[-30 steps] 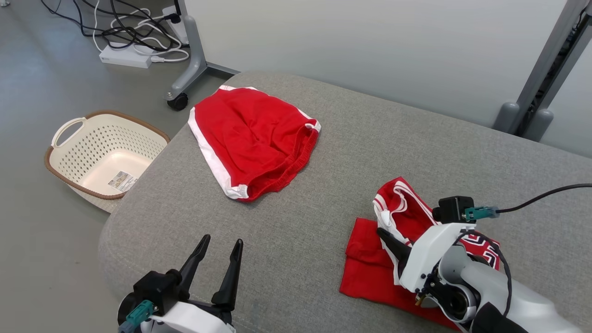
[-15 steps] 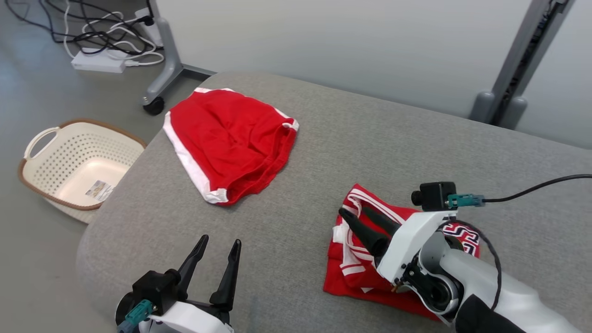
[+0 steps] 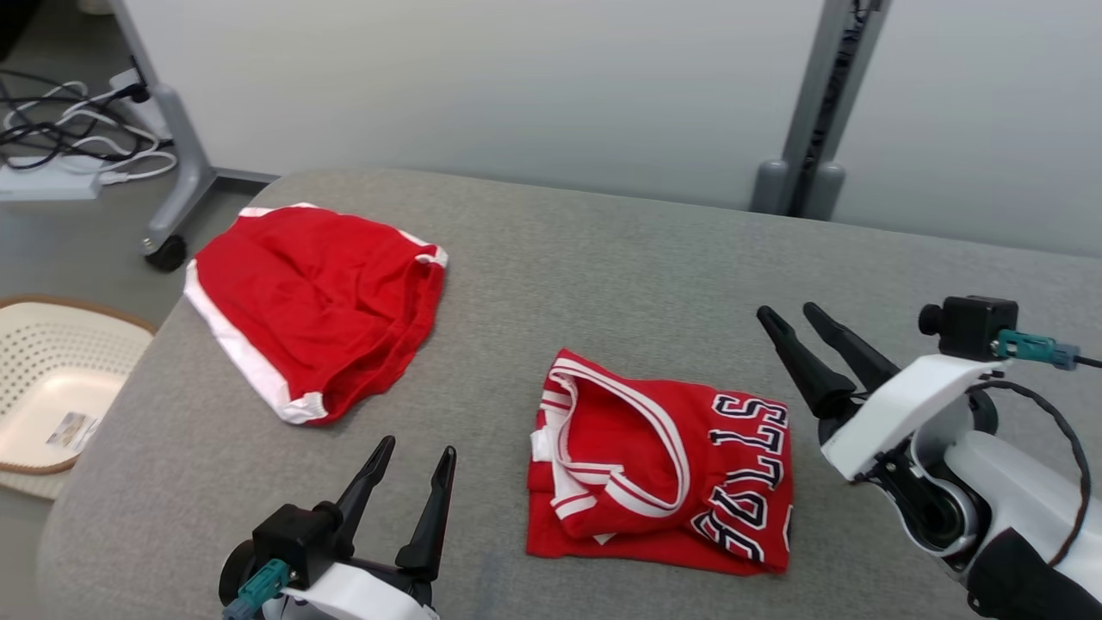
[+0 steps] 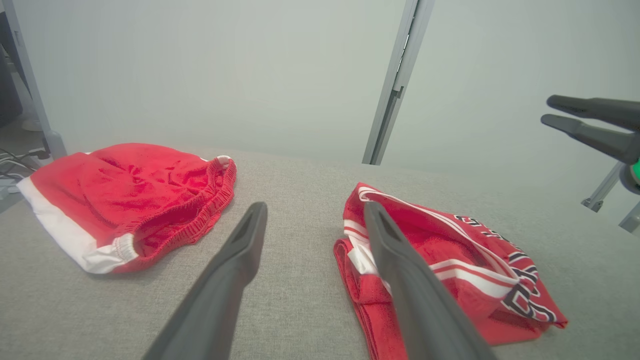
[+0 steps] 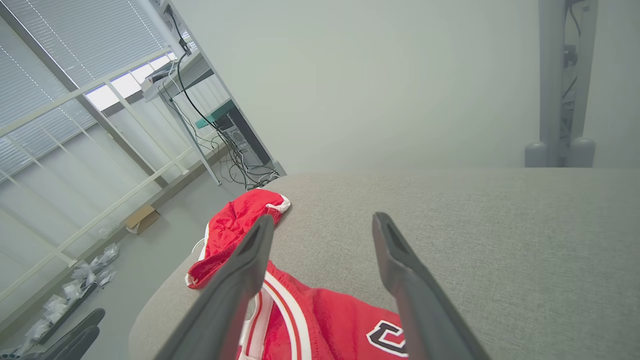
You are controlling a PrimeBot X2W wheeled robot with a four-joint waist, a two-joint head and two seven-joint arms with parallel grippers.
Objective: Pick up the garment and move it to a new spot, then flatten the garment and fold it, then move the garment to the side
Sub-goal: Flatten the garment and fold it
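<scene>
Two red garments lie on the grey table (image 3: 620, 258), well apart from each other. The jersey (image 3: 663, 465) is folded into a rough rectangle and lies near the front edge, a little right of the middle in the head view. Its white-striped collar opening is on the left part and its dark letters with white outline are on the right part. Nothing touches it. The shorts (image 3: 318, 301), with white bands along the edges, lie wrinkled on the far left part of the table. The right gripper (image 3: 785, 310) stands just right of the jersey, lifted above the table; its two fingers are spread wide and hold nothing, and they point up and to the left in the head view. In the right wrist view the jersey lies below the fingers at the bottom edge, and the shorts are farther away near the table's rim. The left gripper (image 3: 417, 445) is at the lower left, near the front edge and left of the jersey, also spread wide and empty. On the floor left of the table stands a cream basket (image 3: 52, 387) with a brown rim and a paper label inside. Cables (image 3: 60, 155) lie on the floor behind it, beside a grey wheeled leg (image 3: 176, 172). A grey post (image 3: 818, 103) rises behind the table.
</scene>
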